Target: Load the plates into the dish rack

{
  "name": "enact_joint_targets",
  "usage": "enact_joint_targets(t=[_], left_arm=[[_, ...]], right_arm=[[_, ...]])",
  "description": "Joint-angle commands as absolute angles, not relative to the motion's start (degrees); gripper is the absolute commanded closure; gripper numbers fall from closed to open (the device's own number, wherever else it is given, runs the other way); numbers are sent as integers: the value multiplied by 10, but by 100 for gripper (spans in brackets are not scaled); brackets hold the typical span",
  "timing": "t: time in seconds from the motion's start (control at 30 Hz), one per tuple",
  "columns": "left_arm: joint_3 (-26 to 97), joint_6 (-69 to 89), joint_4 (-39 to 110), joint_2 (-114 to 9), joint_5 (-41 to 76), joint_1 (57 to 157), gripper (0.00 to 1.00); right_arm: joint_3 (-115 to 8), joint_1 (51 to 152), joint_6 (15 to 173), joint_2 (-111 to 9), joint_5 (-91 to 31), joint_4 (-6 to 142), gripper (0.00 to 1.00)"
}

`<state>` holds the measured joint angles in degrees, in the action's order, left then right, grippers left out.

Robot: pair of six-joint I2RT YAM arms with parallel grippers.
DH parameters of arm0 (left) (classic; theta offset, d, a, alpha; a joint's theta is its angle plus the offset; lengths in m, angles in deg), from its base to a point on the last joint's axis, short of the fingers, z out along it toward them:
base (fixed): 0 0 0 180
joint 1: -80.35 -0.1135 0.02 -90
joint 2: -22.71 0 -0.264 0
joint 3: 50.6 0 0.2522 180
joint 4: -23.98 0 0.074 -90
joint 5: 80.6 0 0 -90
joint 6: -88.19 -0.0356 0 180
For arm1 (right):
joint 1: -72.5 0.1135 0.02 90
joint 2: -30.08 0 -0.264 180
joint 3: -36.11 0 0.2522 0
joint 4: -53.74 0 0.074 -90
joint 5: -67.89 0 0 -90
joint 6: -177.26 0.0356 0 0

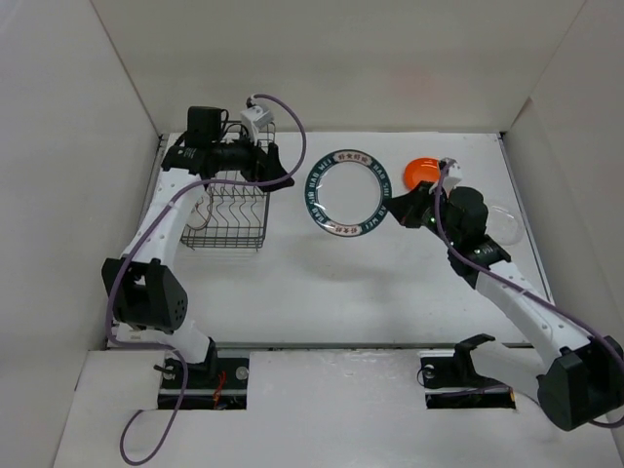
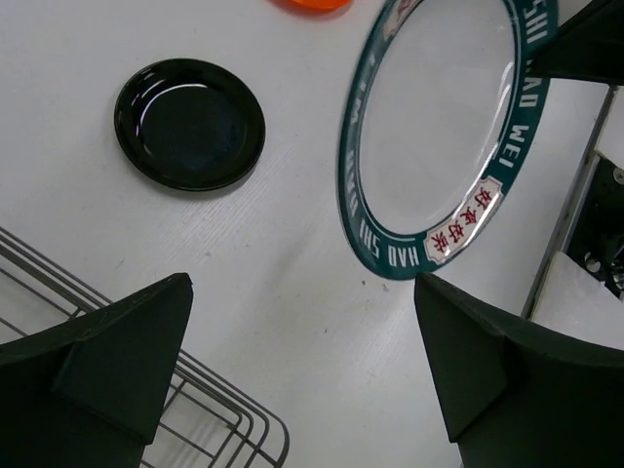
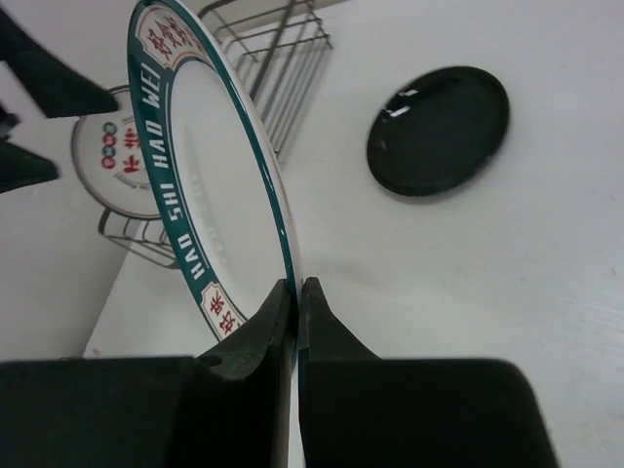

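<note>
Right gripper [image 3: 295,292], jaws pinched on the rim of the green-rimmed plate [image 3: 210,185], held near level toward the middle of the far edge; left gripper [image 2: 302,292], jaws spread and empty, beside the wire dish rack [image 1: 224,242] near the far left corner; orange plate [image 1: 424,171] at far edge.

Bright, diffuse overhead light leaves only soft, faint shadows on the matte white table [image 1: 390,283] and curved glare streaks on the small glossy black round plate [image 2: 190,124].
</note>
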<state>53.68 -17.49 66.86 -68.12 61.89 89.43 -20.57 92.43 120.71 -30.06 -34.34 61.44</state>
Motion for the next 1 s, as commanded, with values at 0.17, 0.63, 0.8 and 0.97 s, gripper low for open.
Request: enact_joint_targets(t=[0.17,0.63,0.8,0.97], left_arm=[[565,-181,649,-693,665,910,8],[565,-194,687,-714,688,934,100],[570,-158,662,-685,645,928,100],[534,-49,581,-595,391,896,100]], right_arm=[[-263,962,1174,-332,-430,457,100],[-263,973,1201,-362,-431,391,100],[-276,978,1208,-372,-427,395,1],[-292,1008,1184,-372,-266,509,0]])
